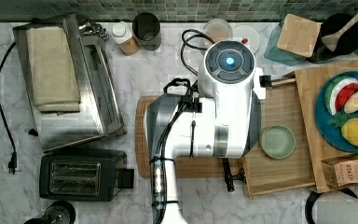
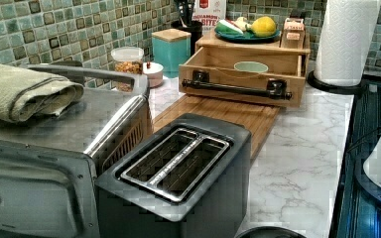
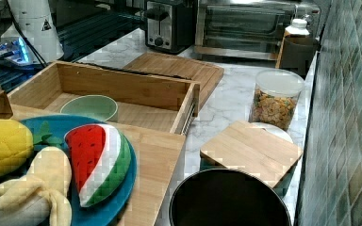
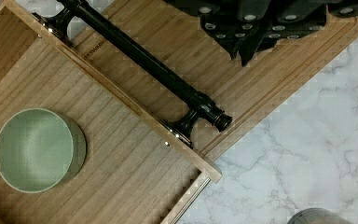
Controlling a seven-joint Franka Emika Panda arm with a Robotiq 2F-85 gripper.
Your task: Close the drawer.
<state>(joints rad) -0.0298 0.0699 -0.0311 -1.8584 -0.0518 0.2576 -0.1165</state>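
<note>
A white marble surface point(image 2: 307, 148) under a green mosaic backsplash carries the drawer point(image 2: 243, 79), which stands pulled well out of its bamboo cabinet, its black bar handle point(image 4: 144, 65) hanging over the cutting board point(image 2: 218, 113) in front of it. A green bowl point(image 4: 35, 150) sits inside the drawer, back from the handle. The gripper point(image 4: 247, 44) hovers above the cutting board just in front of the handle; whether its fingers are spread or pressed together, I cannot tell. Likely risks: a push landing off-centre on the handle could skew and jam the drawer on its rails, and a hard shove may slide the bowl. Legible writing: "STASH" on a box point(image 1: 349, 170) on top of the cabinet; "BITE" on a package point(image 2: 209, 9) behind it.
</note>
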